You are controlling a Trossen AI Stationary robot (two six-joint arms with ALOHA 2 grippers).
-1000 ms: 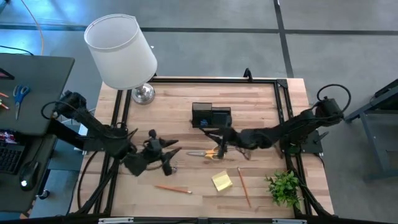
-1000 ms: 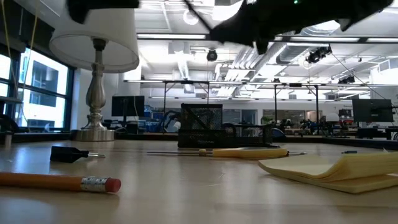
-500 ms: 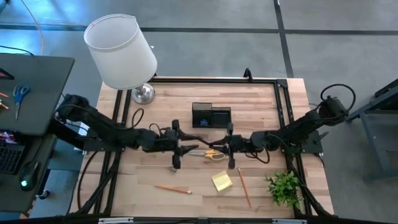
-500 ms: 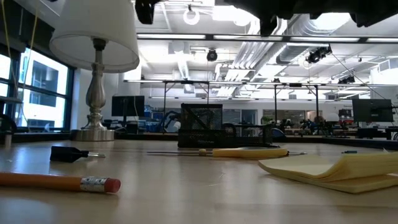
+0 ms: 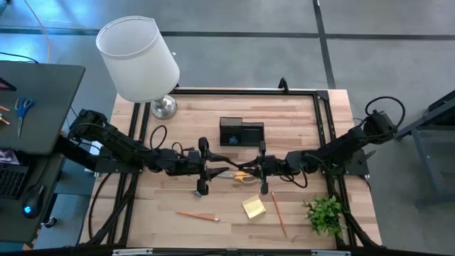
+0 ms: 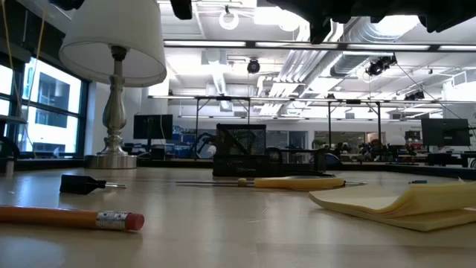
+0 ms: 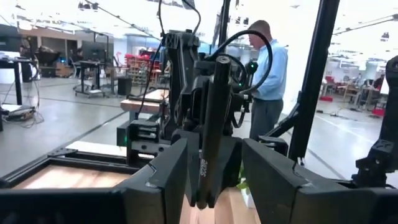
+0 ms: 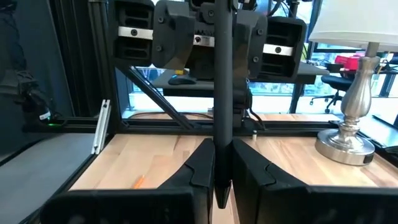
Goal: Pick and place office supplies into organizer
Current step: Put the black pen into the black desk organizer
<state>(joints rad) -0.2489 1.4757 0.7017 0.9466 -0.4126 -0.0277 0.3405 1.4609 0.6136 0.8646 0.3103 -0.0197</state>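
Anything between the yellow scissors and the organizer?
Only a dark pen and gripper fingers, above the table. Bare table separates the yellow scissors from the organizer. The left gripper and right gripper reach across that path.

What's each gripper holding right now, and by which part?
The right gripper holds a dark pen; by which part is unclear. The same pen shows at the left gripper; contact there is unclear. The scissors lie on the table.

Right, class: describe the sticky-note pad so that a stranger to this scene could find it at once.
Start at the wooden table and find the green plant at its front right corner. Just left of the plant lies an orange pencil, and left of that the sticky-note pad. It is the only flat yellow square there; the scissors beyond it are yellow only at the handles.
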